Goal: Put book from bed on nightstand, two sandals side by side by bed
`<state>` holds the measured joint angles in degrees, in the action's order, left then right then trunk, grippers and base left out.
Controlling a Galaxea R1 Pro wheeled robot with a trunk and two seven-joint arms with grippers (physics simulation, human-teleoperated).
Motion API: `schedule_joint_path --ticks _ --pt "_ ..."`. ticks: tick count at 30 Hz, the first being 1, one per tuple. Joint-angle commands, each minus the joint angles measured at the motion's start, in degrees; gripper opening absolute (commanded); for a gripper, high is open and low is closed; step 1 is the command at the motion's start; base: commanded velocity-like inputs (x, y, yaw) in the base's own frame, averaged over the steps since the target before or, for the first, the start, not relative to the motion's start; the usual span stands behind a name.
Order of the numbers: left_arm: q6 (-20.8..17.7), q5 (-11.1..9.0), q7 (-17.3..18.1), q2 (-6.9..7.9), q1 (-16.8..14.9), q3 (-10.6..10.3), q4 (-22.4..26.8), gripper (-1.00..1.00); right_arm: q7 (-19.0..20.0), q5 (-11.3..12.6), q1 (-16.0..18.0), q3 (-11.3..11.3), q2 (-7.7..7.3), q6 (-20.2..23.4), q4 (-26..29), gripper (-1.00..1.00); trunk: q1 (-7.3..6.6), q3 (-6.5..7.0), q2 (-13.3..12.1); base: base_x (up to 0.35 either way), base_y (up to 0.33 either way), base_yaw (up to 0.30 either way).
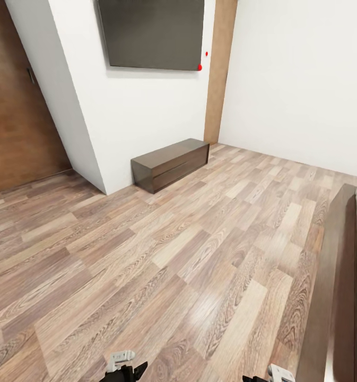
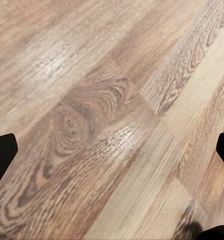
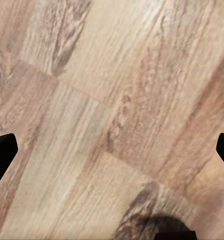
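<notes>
Wood-plank floor everywhere, pale and brown boards running on a slant, white walls closing off the far side of the bedroom. Down at six o'clock in the head view, the left gripper pokes in, white knuckle and dark tips, and the right gripper just peeks over the edge toward five o'clock. Left wrist view: the two dark fingertips sit at the far edges of the picture, well apart, so that one is spread wide, nothing between them but floorboards. Right wrist view, same story: dark fingertips out at either side, spread, bare planks between, a dark shadow on the boards below.

Moving outward, at three to four o'clock the bed comes in, dark brown wooden frame with a strip of light-grey mattress at the very edge. Up at twelve o'clock a long low dark bench stands against the wall, and above it a dark flat screen hangs, two small red dots just beside its lower corner. At ten o'clock, a brown wooden door.
</notes>
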<state>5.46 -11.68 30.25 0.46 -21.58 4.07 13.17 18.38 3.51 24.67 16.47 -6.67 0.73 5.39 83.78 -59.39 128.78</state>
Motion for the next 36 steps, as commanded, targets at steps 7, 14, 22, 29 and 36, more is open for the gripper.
schedule_joint_path --ticks 7,14,22,29,36 --pt "0.08 0.16 0.33 -0.02 -0.04 0.41 -0.08 1.00 0.25 0.36 0.02 0.11 -0.01 0.06 -0.03 1.00 -0.01 0.60 0.02 0.000 0.000 0.000" --pt "0.08 0.16 0.33 -0.02 -0.04 0.41 -0.08 1.00 0.25 0.36 0.02 0.11 -0.01 0.06 -0.03 1.00 -0.01 1.25 0.02 0.000 0.000 0.000" --pt "0.08 0.16 0.35 -0.02 -0.04 0.41 -0.31 1.00 0.25 0.36 0.02 0.07 -0.01 0.07 -0.03 1.00 -0.01 1.99 0.02 0.000 0.000 0.000" --pt "0.08 0.21 0.34 -0.02 -0.04 0.41 -0.85 1.00 0.25 0.36 0.02 0.11 -0.01 0.08 -0.03 1.00 -0.01 2.55 0.02 0.000 0.000 0.000" --pt "0.08 0.18 0.35 -0.02 -0.04 0.41 -0.92 1.00 0.25 0.36 0.02 0.12 -0.01 0.09 -0.02 1.00 -0.01 2.63 0.02 0.112 0.000 0.000"
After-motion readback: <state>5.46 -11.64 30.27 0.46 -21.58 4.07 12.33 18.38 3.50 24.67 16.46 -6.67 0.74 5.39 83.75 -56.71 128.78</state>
